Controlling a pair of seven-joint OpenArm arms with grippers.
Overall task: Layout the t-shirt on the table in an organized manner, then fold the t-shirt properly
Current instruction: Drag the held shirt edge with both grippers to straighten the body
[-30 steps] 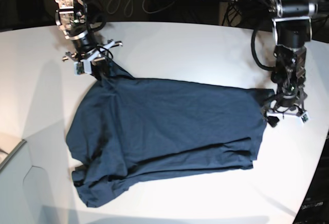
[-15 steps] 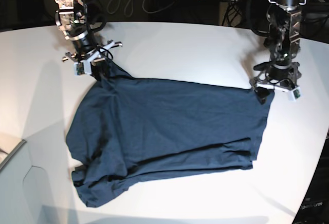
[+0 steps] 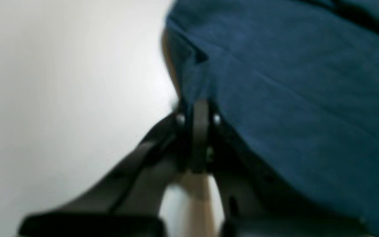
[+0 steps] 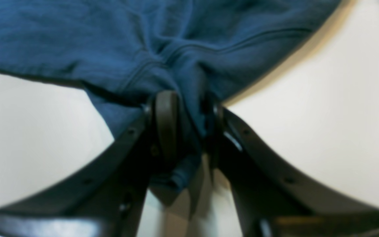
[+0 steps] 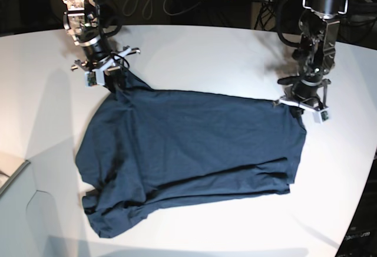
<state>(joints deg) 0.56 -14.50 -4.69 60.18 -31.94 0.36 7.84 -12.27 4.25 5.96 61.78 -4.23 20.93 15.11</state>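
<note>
T-shirt (image 5: 194,157) lies spread across the middle of the table (image 5: 206,50), bunched at 7 o'clock, with a far corner pinched at 10 o'clock and another at 2 o'clock. Risk, judged: both grips take only a narrow bite of limp cloth, so a sharp or uneven pull could slip an edge free or drag the lower bunch into deeper wrinkles. Table: broad, smooth, matte white, curved far edge. Shirt: dark navy knit, soft, with a stitched hem visible. Right gripper (image 4: 186,112) is clamped on a gathered seam fold. Left gripper (image 3: 197,113) has its jaws pressed together on the thin fabric edge.
</note>
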